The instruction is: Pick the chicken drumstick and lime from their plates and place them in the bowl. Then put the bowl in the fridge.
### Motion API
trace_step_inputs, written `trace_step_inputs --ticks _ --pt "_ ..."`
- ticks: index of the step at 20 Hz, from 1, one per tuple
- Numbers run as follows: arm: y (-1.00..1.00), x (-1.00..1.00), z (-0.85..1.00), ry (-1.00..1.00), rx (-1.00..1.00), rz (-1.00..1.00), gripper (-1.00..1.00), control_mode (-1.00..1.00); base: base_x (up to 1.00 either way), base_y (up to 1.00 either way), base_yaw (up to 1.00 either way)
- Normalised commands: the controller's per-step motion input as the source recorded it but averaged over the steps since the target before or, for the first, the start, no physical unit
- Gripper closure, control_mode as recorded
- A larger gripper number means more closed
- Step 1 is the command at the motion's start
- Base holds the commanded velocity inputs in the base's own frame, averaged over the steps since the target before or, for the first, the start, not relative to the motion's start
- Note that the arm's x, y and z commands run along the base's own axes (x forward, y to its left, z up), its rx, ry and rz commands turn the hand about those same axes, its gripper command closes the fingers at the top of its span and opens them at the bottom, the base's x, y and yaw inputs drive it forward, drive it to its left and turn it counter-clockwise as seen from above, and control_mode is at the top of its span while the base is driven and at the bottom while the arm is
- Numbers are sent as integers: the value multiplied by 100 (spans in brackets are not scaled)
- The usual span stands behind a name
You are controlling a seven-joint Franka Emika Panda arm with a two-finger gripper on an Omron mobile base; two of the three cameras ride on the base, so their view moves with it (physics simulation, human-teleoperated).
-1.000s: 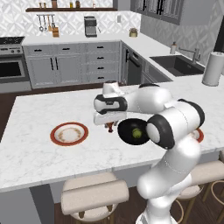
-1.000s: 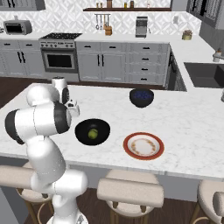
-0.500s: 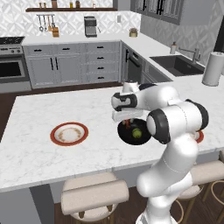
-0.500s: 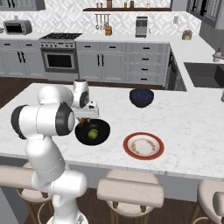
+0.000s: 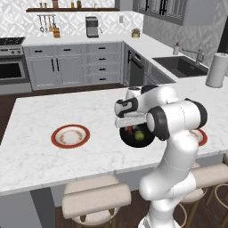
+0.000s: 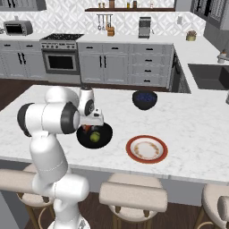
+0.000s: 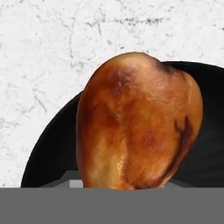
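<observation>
The chicken drumstick hangs large and orange-brown in the hand view, with my gripper shut on it. It is just over the far-left part of the black bowl, whose rim curves beneath it. The lime lies inside the bowl as a small green ball. From the right base view the drumstick shows as a reddish bit under the gripper. One plate sits bare to the left; the other plate peeks out behind my arm. The fridge is out of view.
A smaller dark blue bowl stands further back on the island. A bare plate lies near the front edge. Padded stools line the island's near side. A sink and a paper towel roll are on the counter to the right.
My arm has swung from beside the bowl to over it, carrying the drumstick along. The lime and bowl have stayed put.
</observation>
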Motion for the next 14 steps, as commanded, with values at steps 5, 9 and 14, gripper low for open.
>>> trace_step_inputs --ticks 5,9,14 --pt "-2 0 -26 0 0 -3 -100 -100 0 0 0" --pt "-7 0 -3 0 0 -1 -100 -100 0 0 0" --pt "-7 -8 15 -4 0 0 -100 -100 0 0 0"
